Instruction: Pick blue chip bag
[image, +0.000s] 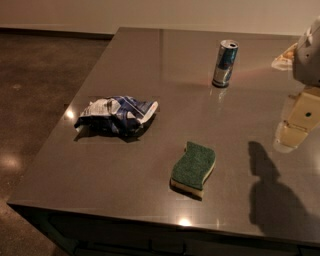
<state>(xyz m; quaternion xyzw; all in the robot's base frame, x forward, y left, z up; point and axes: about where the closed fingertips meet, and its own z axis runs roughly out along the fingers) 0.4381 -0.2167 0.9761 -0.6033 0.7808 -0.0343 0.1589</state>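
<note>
The blue chip bag (117, 115) lies crumpled on the left part of the grey table (150, 175); it is dark blue foil with white patches. My gripper (309, 55) shows only partly as a pale shape at the far right edge, above the table and far to the right of the bag. Its reflection and shadow fall on the table's right side. Nothing shows in it.
An upright blue-and-silver drink can (225, 63) stands at the back, right of centre. A green wavy sponge (193, 169) lies near the front middle. The table's left and front edges drop to a dark floor (35, 75). Part of my gripper shows at the far right.
</note>
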